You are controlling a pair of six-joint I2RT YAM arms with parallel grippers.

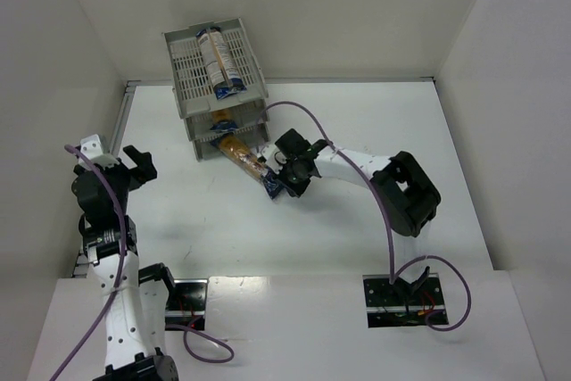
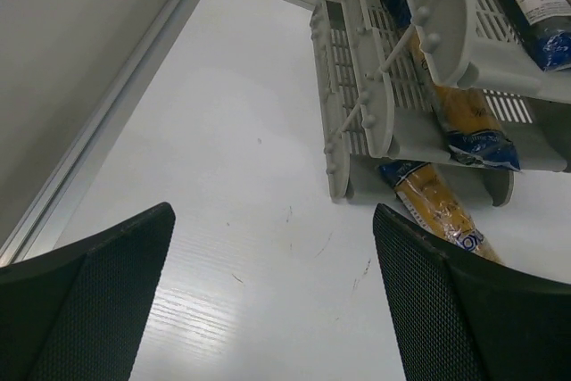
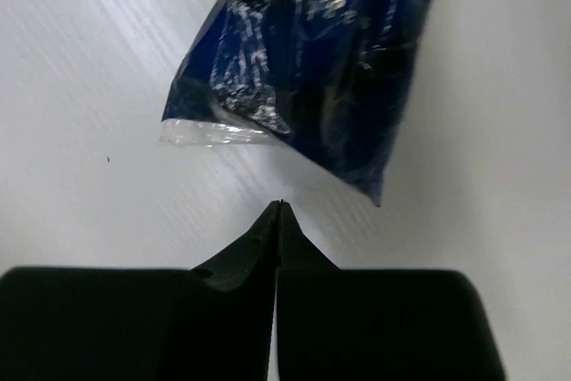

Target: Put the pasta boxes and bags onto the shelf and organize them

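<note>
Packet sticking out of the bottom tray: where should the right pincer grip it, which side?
Likely from above, across the narrow width of the packet just behind its blue end. Only its far end lies in the shelf, bottom tier, so most of its length is free. The right pincer is shut; open first.

The white desk (image 1: pixel 384 140) is carrying the grey shelf (image 1: pixel 184 69); one pasta packet (image 1: pixel 247 159) is lying on it, sticking out from the shelf's bottom tier.
</note>
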